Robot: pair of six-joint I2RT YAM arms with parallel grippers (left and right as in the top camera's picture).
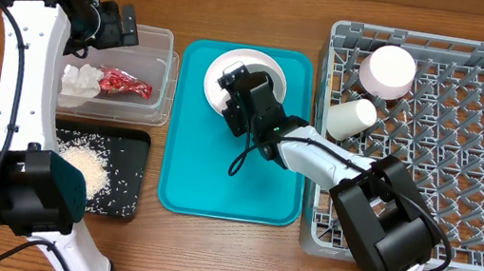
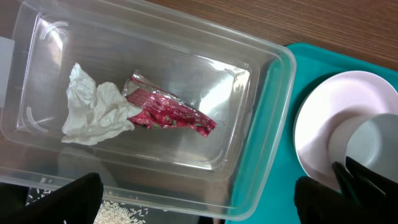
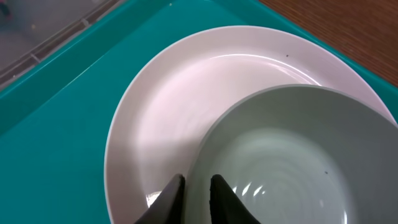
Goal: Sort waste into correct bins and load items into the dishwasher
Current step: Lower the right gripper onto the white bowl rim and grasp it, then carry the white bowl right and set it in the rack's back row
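A pale grey-green bowl [image 3: 292, 162] sits on a white plate [image 3: 168, 112] on the teal tray [image 1: 216, 180]. My right gripper [image 3: 196, 186] is shut on the bowl's rim, one finger inside and one outside. The plate [image 1: 224, 65] and bowl [image 2: 373, 140] also show in other views. My left gripper [image 2: 199, 199] is open and empty above the clear plastic bin [image 2: 267, 112], which holds a red wrapper [image 2: 168, 112] and a crumpled white tissue [image 2: 93, 112]. The grey dishwasher rack [image 1: 469, 160] holds a pink cup [image 1: 387, 69] and a white cup [image 1: 350, 118].
A black tray [image 1: 124, 185] with spilled rice [image 1: 88, 165] lies in front of the clear bin. The wooden table surrounds everything. The right arm stretches from the rack's front-left corner across the teal tray.
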